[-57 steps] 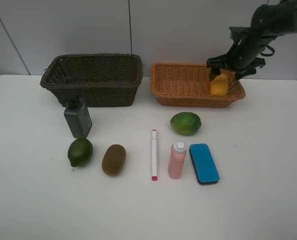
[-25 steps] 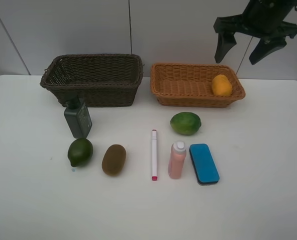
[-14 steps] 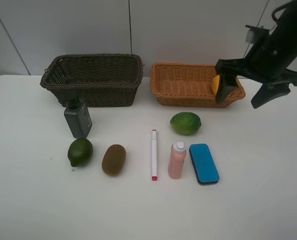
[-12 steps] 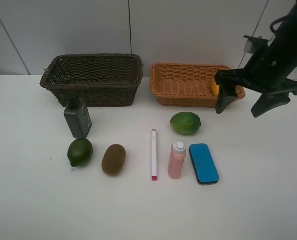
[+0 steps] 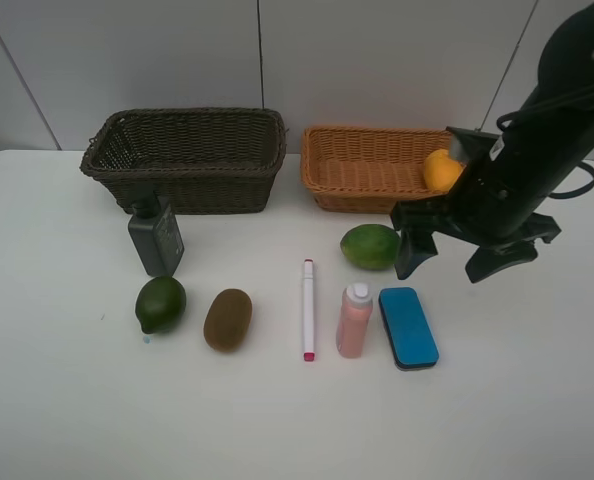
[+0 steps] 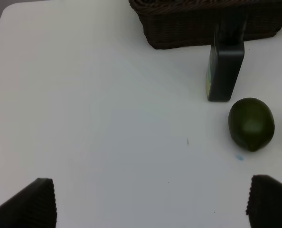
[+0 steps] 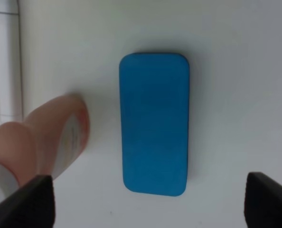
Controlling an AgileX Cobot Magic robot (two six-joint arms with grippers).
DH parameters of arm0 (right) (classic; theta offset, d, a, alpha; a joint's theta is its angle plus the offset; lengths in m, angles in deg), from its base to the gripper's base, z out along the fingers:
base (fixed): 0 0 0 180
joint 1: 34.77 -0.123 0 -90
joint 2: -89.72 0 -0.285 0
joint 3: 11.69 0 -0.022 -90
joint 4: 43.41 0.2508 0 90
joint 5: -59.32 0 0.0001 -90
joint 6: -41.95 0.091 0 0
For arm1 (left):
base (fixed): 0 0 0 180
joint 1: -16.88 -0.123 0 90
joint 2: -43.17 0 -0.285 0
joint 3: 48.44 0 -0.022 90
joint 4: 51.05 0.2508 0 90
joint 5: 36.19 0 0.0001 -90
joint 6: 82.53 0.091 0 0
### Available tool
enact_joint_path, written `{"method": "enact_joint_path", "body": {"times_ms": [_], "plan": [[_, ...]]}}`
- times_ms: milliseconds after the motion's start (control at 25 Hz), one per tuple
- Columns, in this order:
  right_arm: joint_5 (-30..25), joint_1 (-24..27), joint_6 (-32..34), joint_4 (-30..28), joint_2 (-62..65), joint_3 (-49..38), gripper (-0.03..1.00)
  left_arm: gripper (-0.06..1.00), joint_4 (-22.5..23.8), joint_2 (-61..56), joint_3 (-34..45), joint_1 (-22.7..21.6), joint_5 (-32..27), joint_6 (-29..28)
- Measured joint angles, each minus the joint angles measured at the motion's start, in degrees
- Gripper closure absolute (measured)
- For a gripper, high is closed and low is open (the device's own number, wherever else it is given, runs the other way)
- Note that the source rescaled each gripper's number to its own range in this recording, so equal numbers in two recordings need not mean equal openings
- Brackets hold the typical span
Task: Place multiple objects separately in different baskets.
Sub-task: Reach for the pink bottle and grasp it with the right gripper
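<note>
Right gripper [image 5: 442,268]: is hanging spread wide and empty over the right half of the worktop [image 5: 537,390]. Its wrist view is showing only two dark tips, with the eraser [image 7: 154,122] lying untouched between them.
Left gripper [image 6: 153,203]: is sitting outside the high view. Its wrist view is catching just two finger corners, set far apart with nothing between them.
Mango [image 5: 441,170]: is lying in the right end of the tan basket [image 5: 362,175], its right side being covered by the right arm.
Tan basket: is standing at the back edge, right of centre. The arm is hiding its right end.
Dark basket [image 5: 182,160]: is standing at the back edge, left of centre. The left wrist view is cutting off all but its lower wall.
Green bottle [image 5: 156,238]: is standing upright just in front of the dark basket. Its cap is blending into the weave, so contact is hard to tell.
Left lime [image 5: 161,304], kiwi [image 5: 227,319]: are lying side by side and apart, nearer the front than the green bottle.
Right lime [image 5: 370,246]: is lying in front of the tan basket. A gripper finger is overlapping its right edge in the high view, and touch cannot be told.
Marker [image 5: 308,309], pink bottle [image 5: 354,320]: are sitting mid-worktop left of the eraser. The pink bottle is looking blurred and cut off in the right wrist view, and whether it is upright or lying is unclear.
</note>
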Motion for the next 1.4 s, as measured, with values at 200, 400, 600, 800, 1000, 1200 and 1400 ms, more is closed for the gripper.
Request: {"method": "enact_joint_path", "body": {"times_ms": [200,400,600,800,1000,1200,1400], "plan": [[2.05,-1.62,1.23,0.28,-2.89,-1.11,-0.03,-0.06,0.00,0.00,0.00,0.00,0.00,0.00],[3.26,-1.87,1.45,1.07,-7.12,-1.11,-0.03,-0.06,0.00,0.00,0.00,0.00,0.00,0.00],[4.94,-3.90,1.45,1.20,-9.78,-1.11,-0.03,-0.06,0.00,0.00,0.00,0.00,0.00,0.00],[5.13,-4.31,1.45,1.43,-12.18,-1.11,-0.03,-0.06,0.00,0.00,0.00,0.00,0.00,0.00],[5.55,-4.31,1.45,2.03,-12.96,-1.11,-0.03,-0.06,0.00,0.00,0.00,0.00,0.00,0.00],[6.01,-4.31,1.45,2.50,-14.07,-1.11,-0.03,-0.06,0.00,0.00,0.00,0.00,0.00,0.00],[6.01,-4.36,1.45,2.86,-14.94,-1.11,-0.03,-0.06,0.00,0.00,0.00,0.00,0.00,0.00]]}}
